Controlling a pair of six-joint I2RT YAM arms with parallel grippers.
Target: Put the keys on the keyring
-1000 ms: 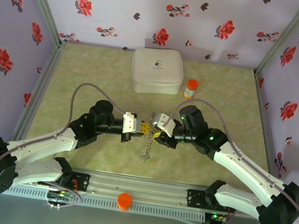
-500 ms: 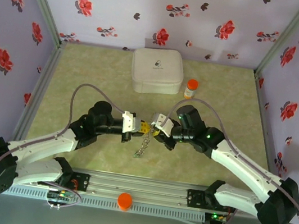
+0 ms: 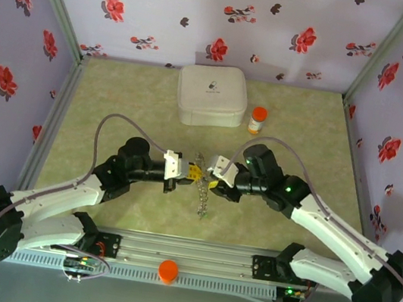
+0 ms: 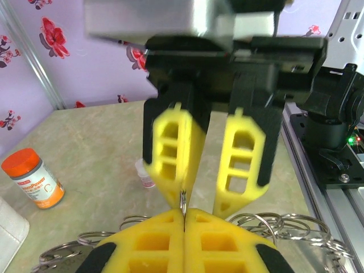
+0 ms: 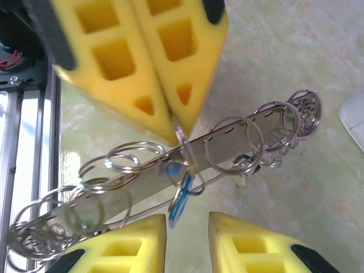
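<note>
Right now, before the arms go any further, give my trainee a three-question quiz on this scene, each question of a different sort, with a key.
1. True or false: the left gripper is shut on a ring of the keyring.
2. The right gripper is: A) open, close beside the keyring; B) clamped on the keyring; C) shut on nothing.
3. Fill in: the pill bottle beside the white case has an ___ cap.

Key: 1 true; 2 A; 3 orange.
</note>
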